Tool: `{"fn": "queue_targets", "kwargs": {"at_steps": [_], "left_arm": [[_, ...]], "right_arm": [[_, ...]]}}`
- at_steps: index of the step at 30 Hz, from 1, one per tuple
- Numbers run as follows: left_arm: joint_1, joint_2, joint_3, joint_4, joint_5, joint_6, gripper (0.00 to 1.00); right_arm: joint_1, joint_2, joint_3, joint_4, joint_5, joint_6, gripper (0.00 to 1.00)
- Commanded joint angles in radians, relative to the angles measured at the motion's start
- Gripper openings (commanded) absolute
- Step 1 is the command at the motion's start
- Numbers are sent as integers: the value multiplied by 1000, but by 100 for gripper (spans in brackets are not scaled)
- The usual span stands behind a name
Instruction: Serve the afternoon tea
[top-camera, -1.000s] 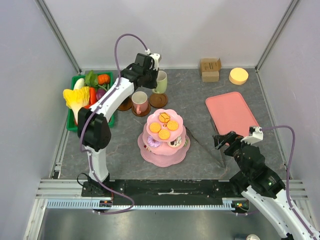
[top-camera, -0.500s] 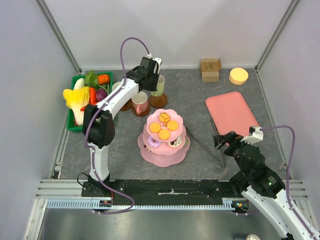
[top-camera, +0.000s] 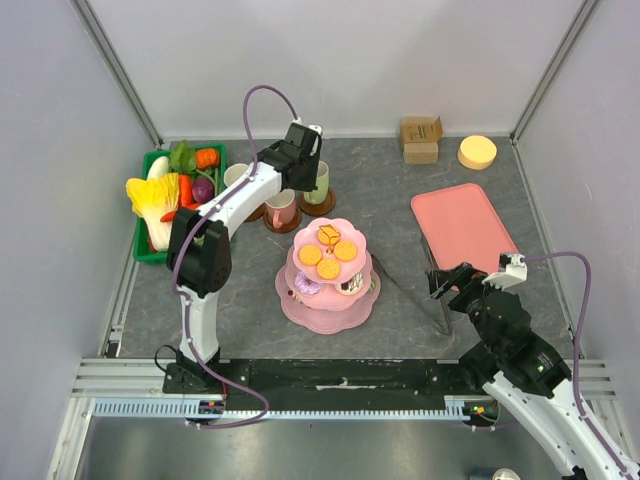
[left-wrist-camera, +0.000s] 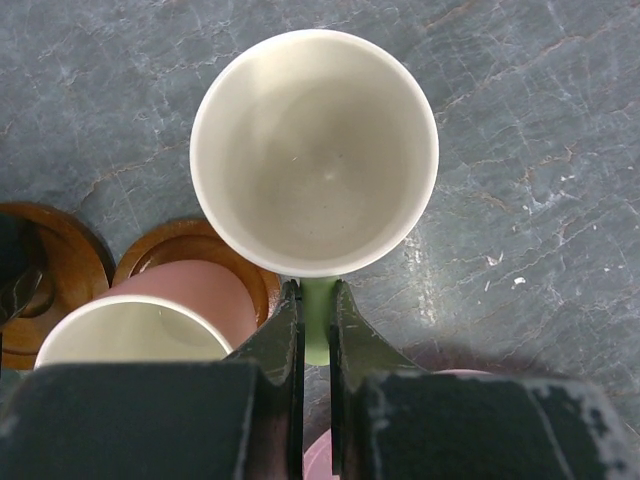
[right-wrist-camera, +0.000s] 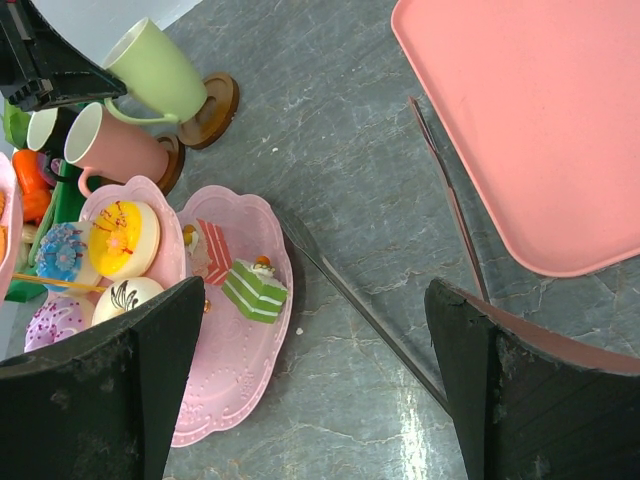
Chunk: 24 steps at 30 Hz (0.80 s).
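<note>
- Top external view: your left claw (top-camera: 305, 162) reaches to the cluster of mugs at the far left of the table. In the left wrist view, its fingers (left-wrist-camera: 282, 345) are pressed together on the handle of the green mug (left-wrist-camera: 315, 150), pinching it.
- In the right wrist view the green mug leans, with its foot at its brown saucer (right-wrist-camera: 214, 108). You cannot tell whether it has lifted clear or is touching.
- The pink mug (top-camera: 281, 205) and the dark mug (top-camera: 237, 175) stand on their own saucers just beside it, with nothing gripping them.
- The tiered stand (top-camera: 322, 322) sits mid-table and looks loaded. The orange biscuits (top-camera: 311, 255) are on the top tier, and the cake slices (right-wrist-camera: 253, 290) and donuts are on the lower tiers.
- The pink tray (top-camera: 462, 225) lies on the right, well apart from the mugs, and nothing rests on it.
- Your right claw (top-camera: 447, 283) is spread wide and holds nothing. It hovers near the tray's near corner.
- Your progress looks late. One mug of three is gripped, and the other two stand on their saucers.
- What is probably left is to set the green mug down on its saucer and let go.
</note>
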Motion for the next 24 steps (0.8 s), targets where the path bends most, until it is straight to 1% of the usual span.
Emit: {"fn": "queue_targets", "kwargs": {"at_steps": [1, 4, 6, 9, 18, 24], "left_arm": [[-1, -63, 2, 63, -46, -71, 2], [-1, -70, -15, 80, -11, -84, 2], [-5, -67, -18, 86, -16, -90, 2], [-12, -58, -17, 91, -58, -91, 2], [-22, -37, -34, 117, -68, -75, 2], [-33, -30, -49, 126, -111, -58, 2]], "right_arm": [[1, -11, 40, 11, 14, 5, 98], [1, -11, 40, 10, 14, 3, 98], [3, -12, 42, 10, 12, 3, 98], [1, -12, 42, 10, 12, 3, 98], [3, -15, 42, 13, 15, 2, 98], [1, -17, 42, 13, 17, -3, 98]]}}
